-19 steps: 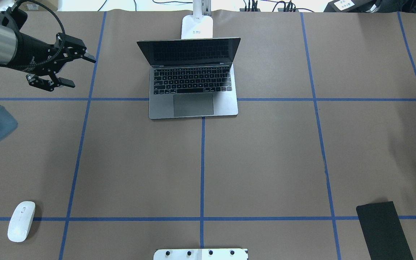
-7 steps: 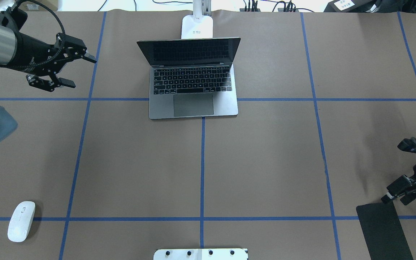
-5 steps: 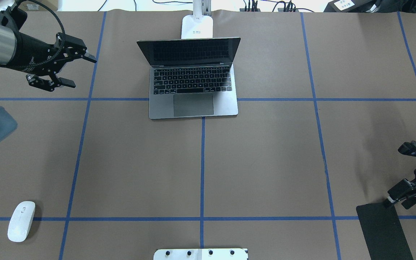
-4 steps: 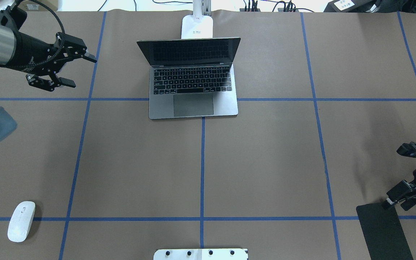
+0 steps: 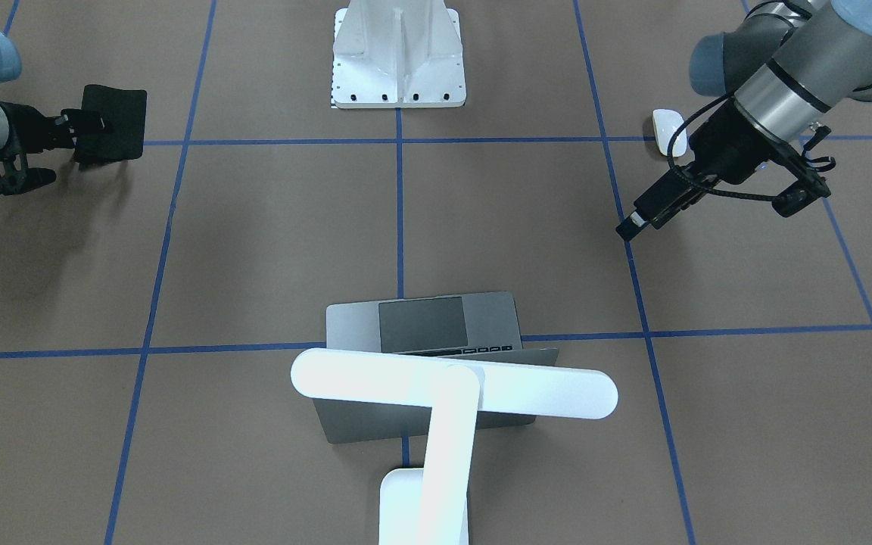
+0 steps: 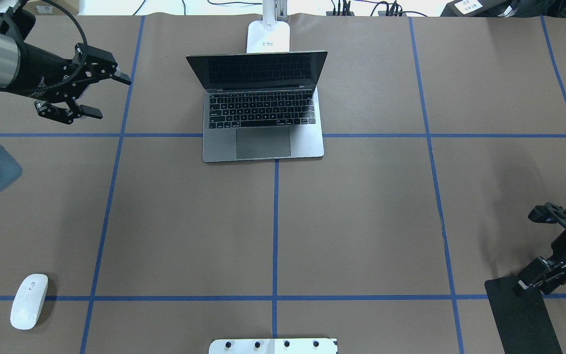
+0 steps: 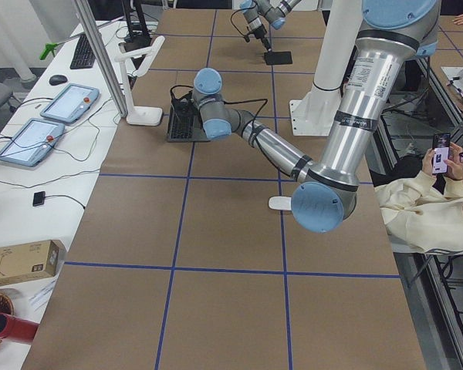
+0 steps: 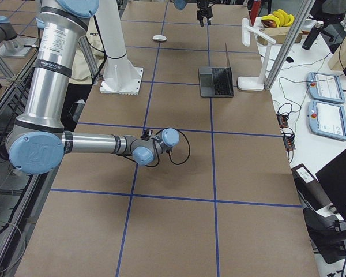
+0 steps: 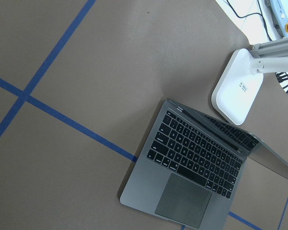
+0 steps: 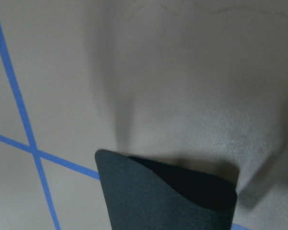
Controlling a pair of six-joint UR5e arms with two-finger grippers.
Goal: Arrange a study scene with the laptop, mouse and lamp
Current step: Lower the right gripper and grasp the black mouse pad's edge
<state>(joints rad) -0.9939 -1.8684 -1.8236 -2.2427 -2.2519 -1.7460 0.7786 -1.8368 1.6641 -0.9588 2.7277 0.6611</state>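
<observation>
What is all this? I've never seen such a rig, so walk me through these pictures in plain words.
These are two robot arms at a brown table marked with blue tape. Each arm ends in a two-finger claw. Six cameras show one moment: one from above and behind the robot, one facing it from across the table, one from each table end, and one on each wrist.

On the table are an open laptop, a white lamp behind it, a white mouse near the robot's left, a black mat near its right, and a white pedestal on the robot's side.

The left claw hangs open and empty beside the laptop; its wrist camera looks down on the laptop and the lamp's base. The right claw is open at the mat's edge. Neither claw grips anything.
</observation>
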